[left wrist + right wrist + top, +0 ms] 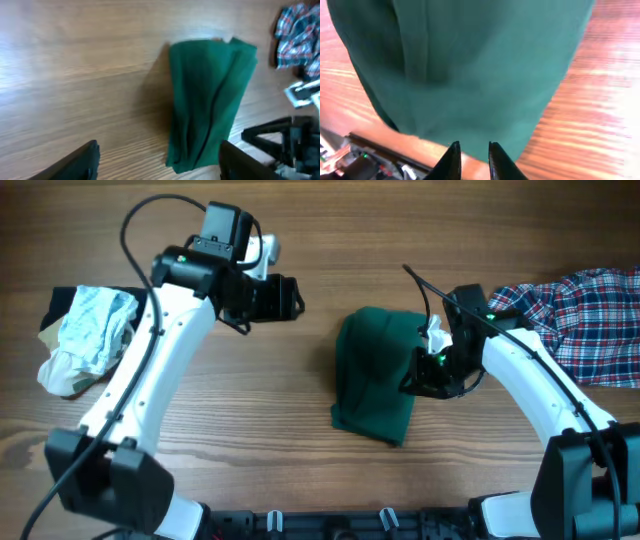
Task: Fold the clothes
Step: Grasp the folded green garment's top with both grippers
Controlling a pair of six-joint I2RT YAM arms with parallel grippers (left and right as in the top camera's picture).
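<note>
Overhead, the plain dark green soft fabric garment (372,375) lies folded into a narrow bundle at the middle of the wooden bench (270,430). At its 3 o'clock edge is the right pincer (425,375), its fingers only narrowly parted and gripping nothing. Towards 10 o'clock, well apart, the left pincer (285,298) stands wide open and empty. Farther out at 3 o'clock lies a red, blue and white plaid shirt (580,320). At 9 o'clock lies a crumpled pale blue-white garment (85,340).
</note>
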